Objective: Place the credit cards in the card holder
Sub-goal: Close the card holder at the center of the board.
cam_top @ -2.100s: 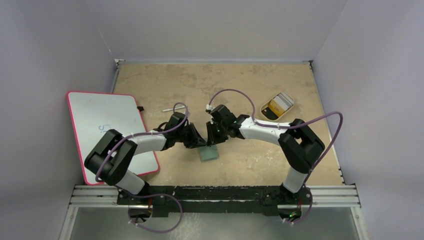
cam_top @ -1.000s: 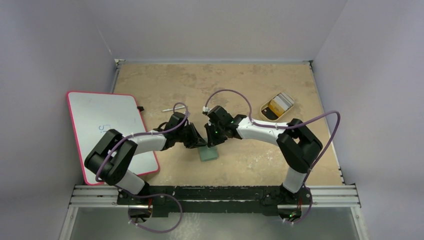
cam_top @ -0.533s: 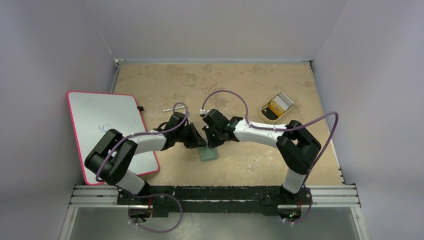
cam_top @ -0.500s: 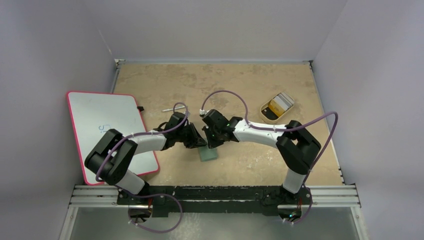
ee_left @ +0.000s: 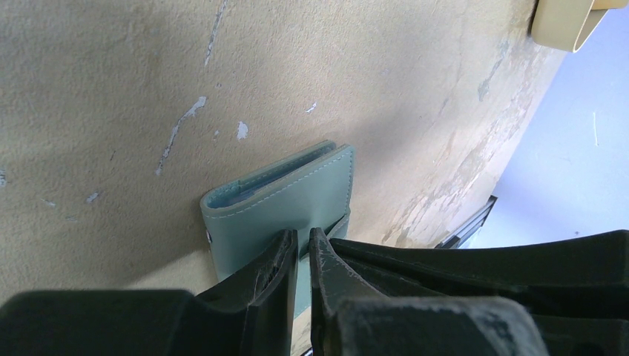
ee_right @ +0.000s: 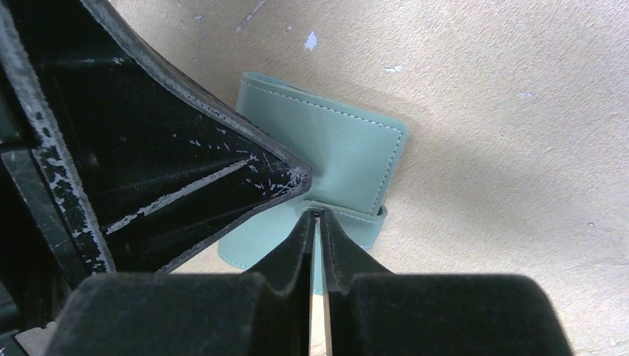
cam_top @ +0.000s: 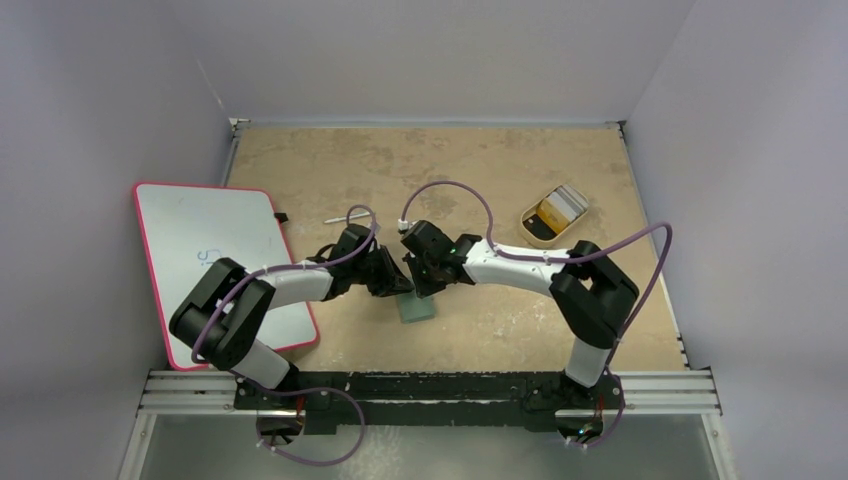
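The card holder [cam_top: 418, 309], a grey-green folded wallet, lies on the table between both arms. In the left wrist view the card holder [ee_left: 285, 194] lies folded, with pale blue lining at its edge. My left gripper [cam_top: 402, 287] [ee_left: 303, 239] has its jaws nearly together on the wallet's far edge. My right gripper [cam_top: 421, 288] [ee_right: 317, 216] is shut on the wallet's thin strap [ee_right: 356, 215], against the card holder [ee_right: 334, 144]. The left fingertip [ee_right: 300, 178] touches the wallet beside it. The credit cards [cam_top: 558, 207], yellow, black and grey, lie in a tan tray [cam_top: 528, 216] far right.
A white board with a pink rim [cam_top: 215, 245] lies at the left under the left arm. A thin white stick [cam_top: 336, 219] lies beside it. The tan tray's corner [ee_left: 567, 18] shows in the left wrist view. Grey walls enclose the table.
My right gripper has closed on the wallet, close against the left gripper. The left arm and the wallet have not moved.
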### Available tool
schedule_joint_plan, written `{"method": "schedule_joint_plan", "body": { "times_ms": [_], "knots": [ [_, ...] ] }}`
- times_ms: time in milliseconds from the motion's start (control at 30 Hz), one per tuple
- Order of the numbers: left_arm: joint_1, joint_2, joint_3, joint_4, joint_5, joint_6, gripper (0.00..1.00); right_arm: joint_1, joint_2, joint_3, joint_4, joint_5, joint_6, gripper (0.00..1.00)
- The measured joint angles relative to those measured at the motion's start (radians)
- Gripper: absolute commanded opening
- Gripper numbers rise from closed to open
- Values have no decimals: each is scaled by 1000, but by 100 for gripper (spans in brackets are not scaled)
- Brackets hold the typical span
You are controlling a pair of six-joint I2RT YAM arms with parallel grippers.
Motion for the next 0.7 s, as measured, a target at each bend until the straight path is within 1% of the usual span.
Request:
{"method": "schedule_joint_plan", "body": {
  "times_ms": [533,700],
  "knots": [
    [0,0,0,0,0,0,11,-12,26,24,-23,-27,8,4],
    [0,0,0,0,0,0,12,-13,27,24,-23,-26,8,6]
  ]
}}
